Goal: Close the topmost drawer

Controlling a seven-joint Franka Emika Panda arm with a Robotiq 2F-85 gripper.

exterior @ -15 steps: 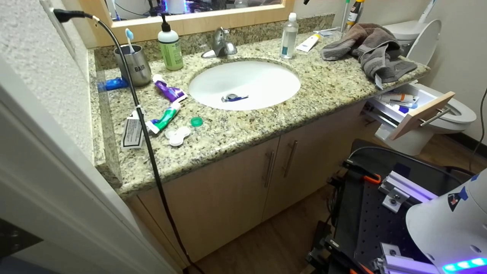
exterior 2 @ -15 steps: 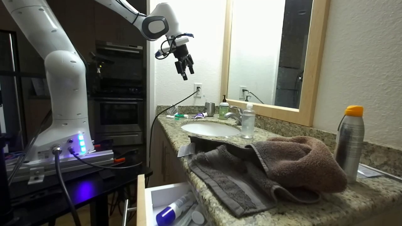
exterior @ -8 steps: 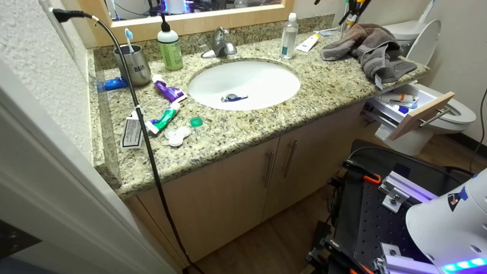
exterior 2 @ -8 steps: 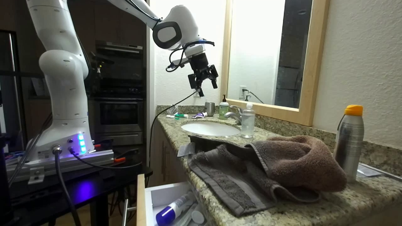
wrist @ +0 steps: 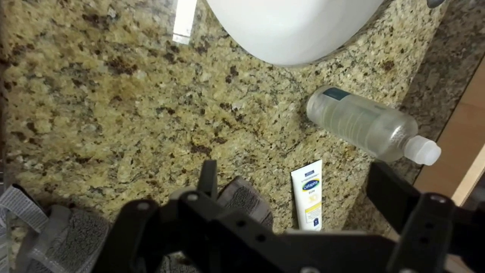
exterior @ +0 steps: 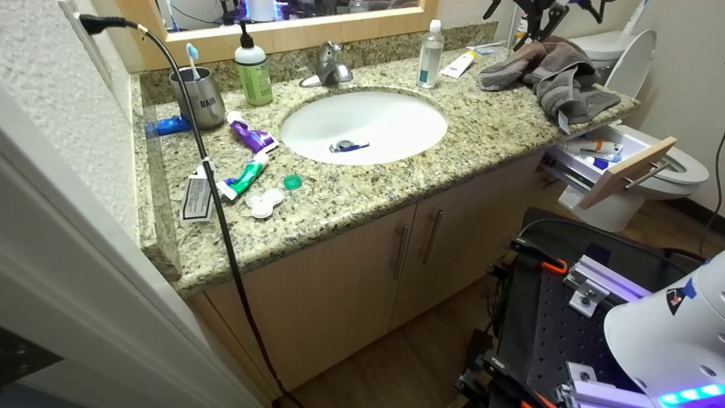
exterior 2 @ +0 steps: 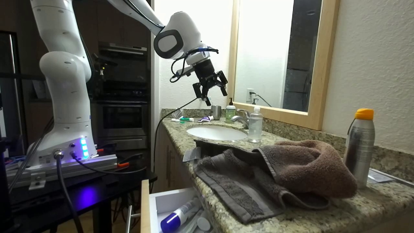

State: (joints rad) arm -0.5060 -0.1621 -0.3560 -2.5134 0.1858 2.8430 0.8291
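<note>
At far left in an exterior view, the arm stands upright. To its right, the drawer projects from beneath the granite tabletop; its handle faces the arm side. A blue-capped container lies inside. The tool is next, suspended above tabletop level, higher than the drawer and well apart from it; its jaws tilt downward and are spread wide. Farther right, a clear bottle stands upright, a crumpled towel lies on the tabletop, and a spray can stands just beside the towel.
</note>
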